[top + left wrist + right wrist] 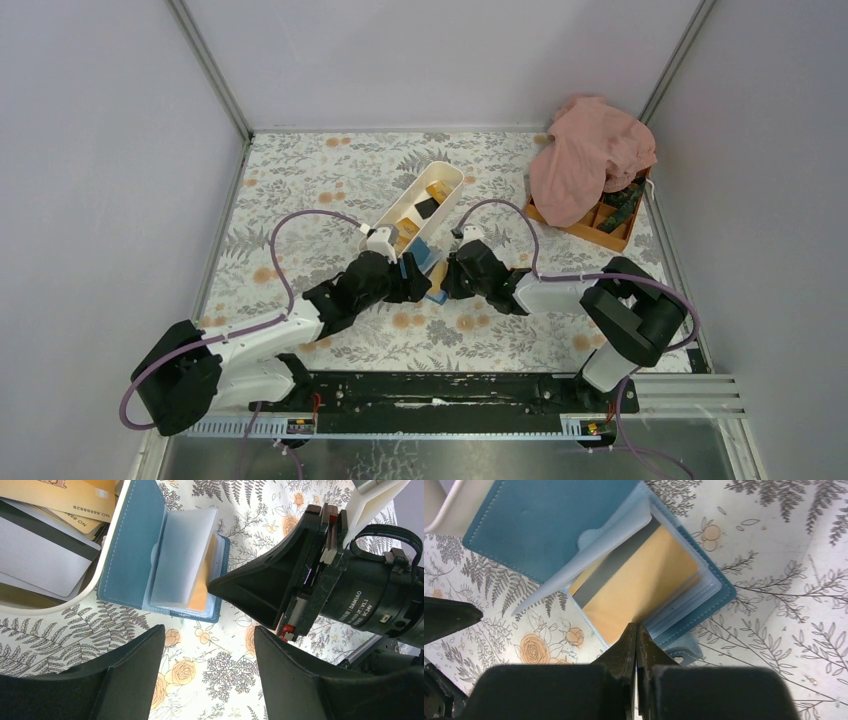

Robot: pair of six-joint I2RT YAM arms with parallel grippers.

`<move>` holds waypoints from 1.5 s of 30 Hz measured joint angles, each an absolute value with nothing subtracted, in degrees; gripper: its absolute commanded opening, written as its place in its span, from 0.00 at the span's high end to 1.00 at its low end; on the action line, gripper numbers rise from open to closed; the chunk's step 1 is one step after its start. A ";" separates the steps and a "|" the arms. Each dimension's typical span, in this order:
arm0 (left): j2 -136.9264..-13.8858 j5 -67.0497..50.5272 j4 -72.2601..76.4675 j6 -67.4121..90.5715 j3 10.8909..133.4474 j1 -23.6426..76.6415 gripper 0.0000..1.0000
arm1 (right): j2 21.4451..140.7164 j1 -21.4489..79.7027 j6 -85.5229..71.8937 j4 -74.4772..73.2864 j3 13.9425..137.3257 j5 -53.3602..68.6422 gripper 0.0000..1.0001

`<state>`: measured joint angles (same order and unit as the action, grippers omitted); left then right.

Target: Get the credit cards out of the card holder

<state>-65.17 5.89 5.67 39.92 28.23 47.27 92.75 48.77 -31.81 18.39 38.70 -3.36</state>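
The blue card holder [428, 262] lies open on the floral table, between both grippers and against the white tray; it also shows in the left wrist view [132, 545] and the right wrist view [549, 525]. An orange-yellow credit card [639, 580] with a grey stripe sits in its clear sleeve and also shows in the left wrist view [202, 587]. My right gripper [636, 627] is shut, its tips pinched on that card's near edge. My left gripper [210, 645] is open and empty, just short of the holder. Several more cards [60, 500] lie in the tray.
The long white tray [443, 172] stands behind the holder, its rim [50, 611] touching it. An orange compartment box [600, 225] under a pink cloth [590, 155] sits at the back right. Grey walls close in the table.
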 measured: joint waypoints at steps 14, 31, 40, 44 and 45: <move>-61.98 7.77 5.02 39.86 27.44 47.27 0.27 | 94.89 47.77 -30.70 15.75 44.91 -2.02 1.00; -58.00 9.63 2.59 39.27 25.30 47.27 0.27 | 107.66 47.70 -31.77 21.39 53.12 3.33 1.00; -57.91 9.72 2.61 39.27 25.21 47.27 0.27 | 105.71 47.72 -31.46 17.96 52.31 -0.01 1.00; -59.33 9.65 2.96 39.20 25.23 47.27 0.27 | 100.92 47.72 -30.55 12.12 49.39 -4.25 1.00; -59.83 9.54 2.98 39.20 25.23 47.27 0.27 | 99.85 47.72 -30.35 10.87 48.69 -5.17 1.00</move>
<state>-59.83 9.54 2.98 39.20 25.23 47.27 99.85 47.72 -30.35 10.87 48.69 -5.17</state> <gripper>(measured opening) 0.731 0.011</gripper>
